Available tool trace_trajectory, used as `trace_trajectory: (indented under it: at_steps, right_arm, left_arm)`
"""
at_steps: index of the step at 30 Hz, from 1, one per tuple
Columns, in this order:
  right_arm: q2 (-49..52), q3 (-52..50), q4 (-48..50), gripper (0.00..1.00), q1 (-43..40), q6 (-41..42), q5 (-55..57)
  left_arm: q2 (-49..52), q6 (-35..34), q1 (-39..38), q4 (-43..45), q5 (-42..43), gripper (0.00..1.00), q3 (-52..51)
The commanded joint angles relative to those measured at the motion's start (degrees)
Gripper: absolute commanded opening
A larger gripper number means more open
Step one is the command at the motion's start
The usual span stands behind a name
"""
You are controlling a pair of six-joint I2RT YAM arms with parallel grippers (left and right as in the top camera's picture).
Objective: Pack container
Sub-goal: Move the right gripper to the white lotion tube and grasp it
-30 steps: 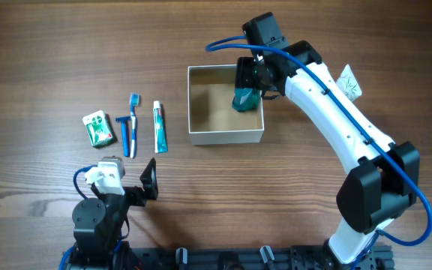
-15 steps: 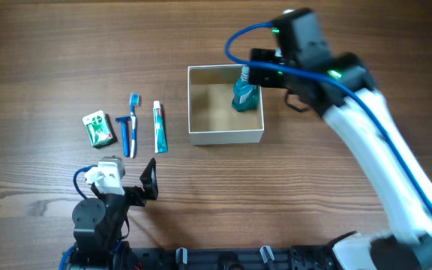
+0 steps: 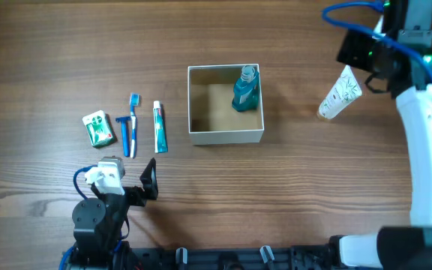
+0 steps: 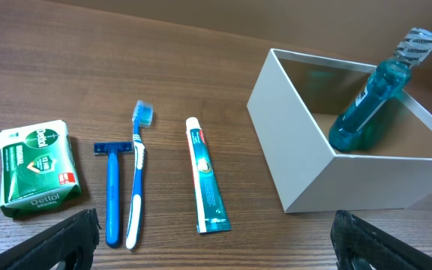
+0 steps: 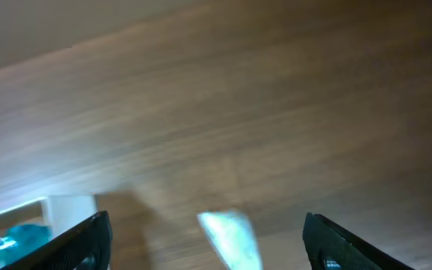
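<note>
The container (image 3: 226, 136) is a white-walled square box with a tan floor at the table's middle. A teal mouthwash bottle (image 3: 244, 88) leans in its far right corner. In the left wrist view the container (image 4: 298, 172) and bottle (image 4: 370, 105) show at the right. My right gripper (image 3: 358, 56) is open and empty at the far right, over a white tube (image 3: 340, 93) lying on the table. The right wrist view is blurred, with the tube (image 5: 231, 236) between the open jaws (image 5: 208, 244). My left gripper (image 3: 130, 180) is open and empty near the front left edge.
Left of the container lie a toothpaste tube (image 3: 160, 126), a blue-and-white toothbrush (image 3: 133, 124), a blue razor (image 3: 124, 135) and a green-and-white soap packet (image 3: 98, 128). All show in the left wrist view: toothpaste (image 4: 205, 176), toothbrush (image 4: 137, 180), razor (image 4: 112, 187), packet (image 4: 37, 166).
My right gripper has let go of the mouthwash bottle in the container and swung away to the right, over the white tube. The left arm has not moved.
</note>
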Motion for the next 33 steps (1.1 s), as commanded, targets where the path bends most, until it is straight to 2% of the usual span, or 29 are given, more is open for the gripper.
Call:
trace_trajectory:
  at_steps: [1, 7, 13, 14, 16, 17, 25, 27, 28, 30, 33]
  right_arm:
    - [3.82, 0.33, -2.89, 0.79, -2.38, -3.41, -7.82]
    - [7.63, 0.33, -8.15, 0.77, -2.36, -4.92, -8.57]
    - [8.52, 0.33, -11.87, 0.64, -2.36, -6.25, -8.31]
    - [8.52, 0.33, -11.91, 0.6, -2.36, -6.27, -8.35]
    - [8.52, 0.31, -11.93, 0.42, -2.36, -6.23, -8.39]
    - [8.52, 0.11, -11.91, 0.4, -2.36, -6.29, -8.39]
    - [8.57, -6.91, -8.0, 0.41, -2.36, -6.19, -8.33]
    - [8.57, -8.24, -6.91, 0.38, -2.36, -4.35, -6.97]
    - [8.57, -8.57, -6.58, 0.31, -2.36, -3.13, -6.08]
    - [8.57, -8.57, -5.84, 0.04, -2.36, -3.06, -5.7]
    - [7.78, -8.48, -4.26, 0.04, -2.34, -2.49, -5.81]
  left_arm:
    - [-0.61, 0.72, -0.31, -0.02, 1.73, 1.0, -0.74]
    - [-0.61, 0.72, -0.31, -0.02, 1.73, 1.0, -0.74]
    - [-0.61, 0.72, -0.31, -0.02, 1.73, 1.0, -0.74]
    - [-0.61, 0.72, -0.31, -0.02, 1.73, 1.0, -0.74]
    - [-0.61, 0.72, -0.31, -0.02, 1.7, 1.0, -0.74]
    - [-0.61, 0.72, -0.31, -0.02, 1.7, 1.0, -0.74]
    - [-0.61, 0.72, -0.31, -0.02, 1.73, 1.0, -0.74]
    - [-0.61, 0.72, -0.31, -0.02, 1.73, 1.0, -0.74]
    - [-0.61, 0.74, -0.31, -0.02, 1.73, 1.0, -0.74]
    - [-0.61, 0.72, -0.31, -0.02, 1.7, 1.0, -0.74]
    - [-0.61, 0.72, -0.31, -0.02, 1.73, 1.0, -0.74]
